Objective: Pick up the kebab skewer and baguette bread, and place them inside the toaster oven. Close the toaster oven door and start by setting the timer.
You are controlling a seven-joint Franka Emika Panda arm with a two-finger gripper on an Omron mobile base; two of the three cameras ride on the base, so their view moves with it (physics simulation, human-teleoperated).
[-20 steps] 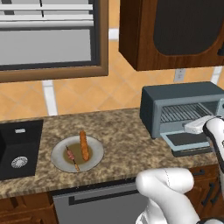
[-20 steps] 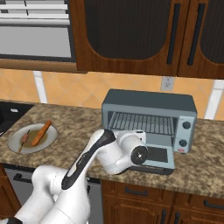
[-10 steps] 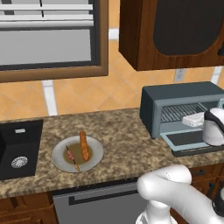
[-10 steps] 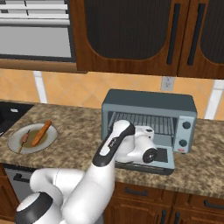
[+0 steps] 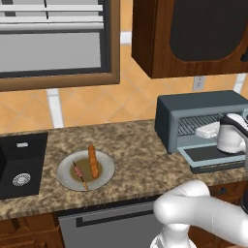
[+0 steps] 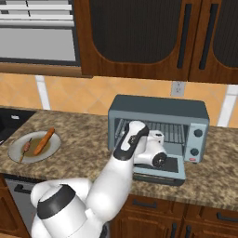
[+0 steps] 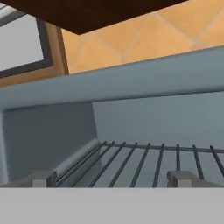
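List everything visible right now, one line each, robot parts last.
Boxy blue-grey toaster oven: 1, blue-grey, on counter at right, open.
Drop-down toaster oven door: 1, grey frame with dark glass, folded down flat.
Wire rack: 1, dark grey, inside oven, bare.
Round grey plate: 1, grey, counter left of oven.
Orange-brown baguette bread: 1, orange-brown, on plate.
Thin kebab skewer: 1, red-brown chunks, on plate beside bread.
Black sink: 1, black, far left.
Speckled granite counter: 1, brown.
Gripper: 1, fingertips apart, empty, at oven mouth.
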